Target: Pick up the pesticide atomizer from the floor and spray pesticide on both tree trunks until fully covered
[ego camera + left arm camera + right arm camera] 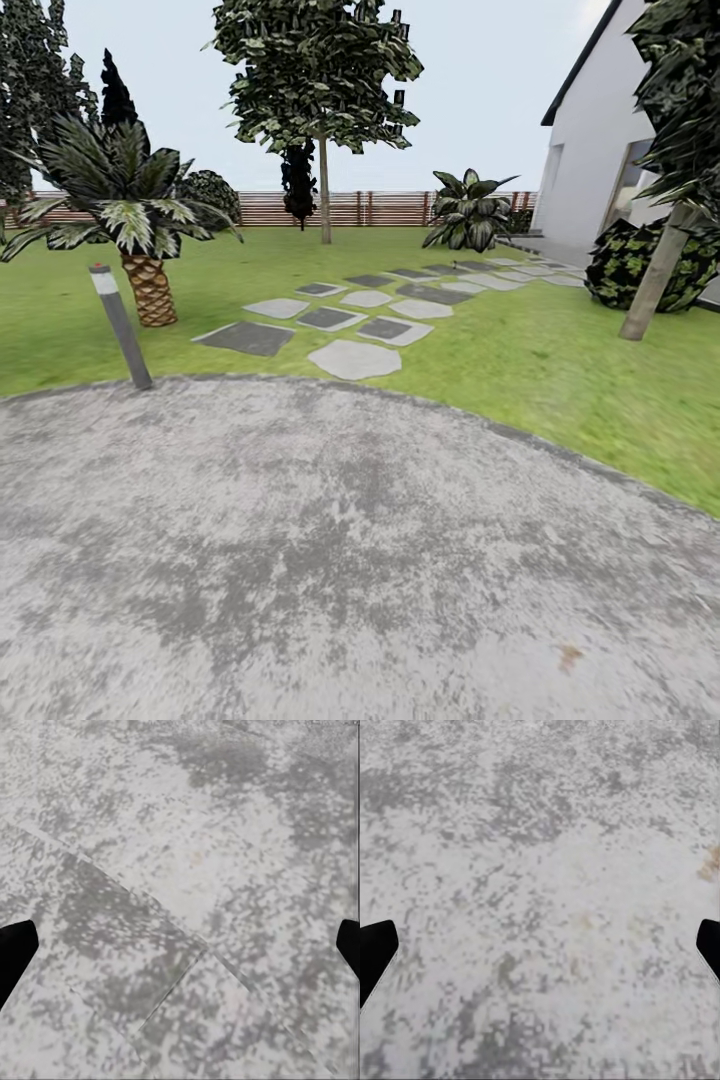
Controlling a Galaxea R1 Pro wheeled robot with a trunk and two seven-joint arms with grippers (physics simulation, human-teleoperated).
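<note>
The pesticide atomizer is out of view. The garden lawn point(560, 370) lies ahead, crossed by grey stepping stones point(352, 358) and closed off by a slatted wooden fence point(390, 208). A tall tree with a slim bare trunk point(324, 195) stands near the fence. Another tree's leaning grey-tan trunk point(655, 275) rises at the right. Whether these are the task's trees I cannot tell. My left gripper point(180, 952) is open over mottled grey paving, its black fingertips point(13, 952) far apart. My right gripper point(540, 952) is open over the same paving, holding nothing.
A rounded grey paved pad point(330, 560) fills the foreground. A short bollard light point(120, 325) leans at its left edge, with a scaly palm point(148, 285) behind it. A white house point(590, 170) and a dark bush point(625, 265) stand at the right.
</note>
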